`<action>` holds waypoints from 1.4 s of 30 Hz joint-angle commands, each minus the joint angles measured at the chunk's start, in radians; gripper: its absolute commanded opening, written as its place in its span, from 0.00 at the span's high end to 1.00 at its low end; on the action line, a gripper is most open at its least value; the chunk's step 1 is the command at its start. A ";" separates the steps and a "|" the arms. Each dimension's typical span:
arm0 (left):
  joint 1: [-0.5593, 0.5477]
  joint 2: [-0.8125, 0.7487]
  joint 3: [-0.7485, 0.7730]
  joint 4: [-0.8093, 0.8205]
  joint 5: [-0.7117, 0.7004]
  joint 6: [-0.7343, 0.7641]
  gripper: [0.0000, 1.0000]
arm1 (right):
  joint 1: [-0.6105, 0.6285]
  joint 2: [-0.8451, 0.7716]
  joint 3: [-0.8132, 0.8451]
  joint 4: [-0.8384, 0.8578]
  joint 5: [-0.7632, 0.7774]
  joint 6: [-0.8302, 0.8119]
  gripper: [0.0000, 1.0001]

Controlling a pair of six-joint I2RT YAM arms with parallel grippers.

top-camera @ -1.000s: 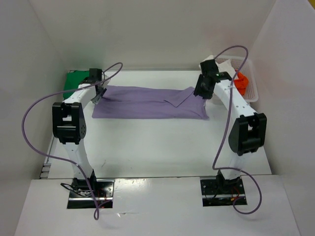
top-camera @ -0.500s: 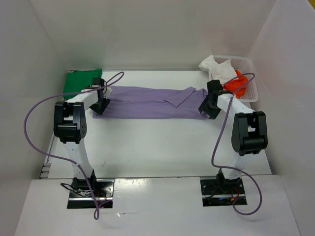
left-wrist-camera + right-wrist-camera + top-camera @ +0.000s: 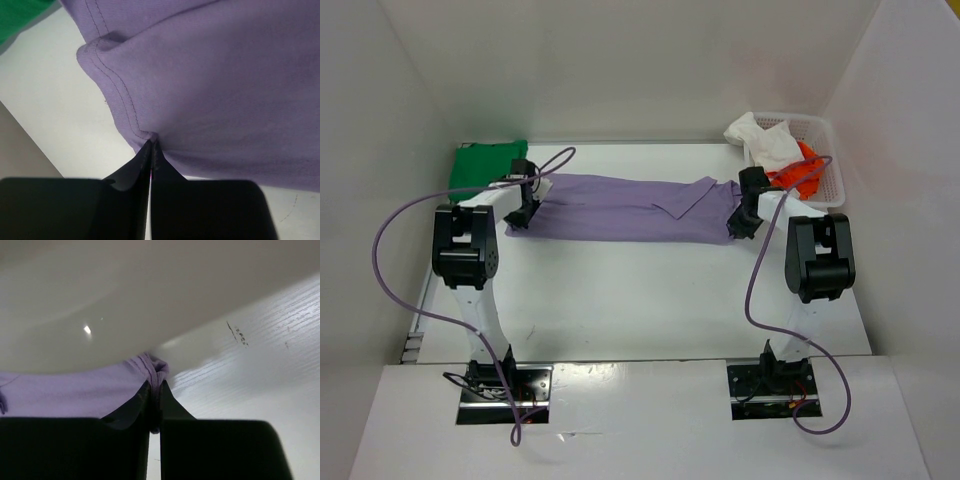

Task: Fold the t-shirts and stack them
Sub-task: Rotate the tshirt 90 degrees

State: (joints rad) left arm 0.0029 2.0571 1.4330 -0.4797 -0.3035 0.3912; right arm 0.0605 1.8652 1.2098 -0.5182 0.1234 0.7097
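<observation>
While the lavender t-shirt [image 3: 620,208] is lying spread lengthwise across the far half of the worktop [image 3: 640,300], it is being pinched at both near corners.

Item one: the left claw [image 3: 151,146] is being held closed on the stitched hem at the shirt's left near corner, and the cloth is being puckered between the fingertips.

Item two: the right claw [image 3: 155,386] is being held closed on the ribbed edge at the right near corner. How much cloth is being caught there is hard to judge, as the wrist view is low and dim.

Item three: the green t-shirt [image 3: 485,163] is lying at the far left corner, near the lavender one's left end.

Item four: the white t-shirt [image 3: 765,140] and the orange-red t-shirt [image 3: 802,172] are being kept in the mesh basket [image 3: 832,170] at the far right, the white one spilling over its rim.

Step in hand, as judged: a lengthwise fold of the lavender shirt is being started. For a clean fold, both corners are best being lifted together and level, then carried toward the far edge in step. That way the hem is being kept taut between the claws and no twist is being dragged in. The near hem is best being laid flush on the far one before either grip is being released. A thin pinch may be slipping out under tension, so the lift is best being taken slowly.
</observation>
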 commanded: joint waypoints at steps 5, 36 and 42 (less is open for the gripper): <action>-0.012 -0.133 -0.212 -0.069 0.063 0.046 1.00 | -0.011 0.020 -0.004 0.009 0.027 -0.018 0.99; -0.021 -0.201 -0.138 0.003 -0.059 0.146 0.23 | 0.108 0.009 0.050 -0.046 0.082 -0.193 0.96; -0.011 -0.135 -0.215 0.067 -0.132 0.170 0.34 | 0.117 0.028 0.060 -0.046 0.072 -0.193 0.96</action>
State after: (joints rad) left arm -0.0204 1.9179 1.2518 -0.4629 -0.4072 0.5682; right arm 0.1600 1.8805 1.2594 -0.5549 0.1974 0.5255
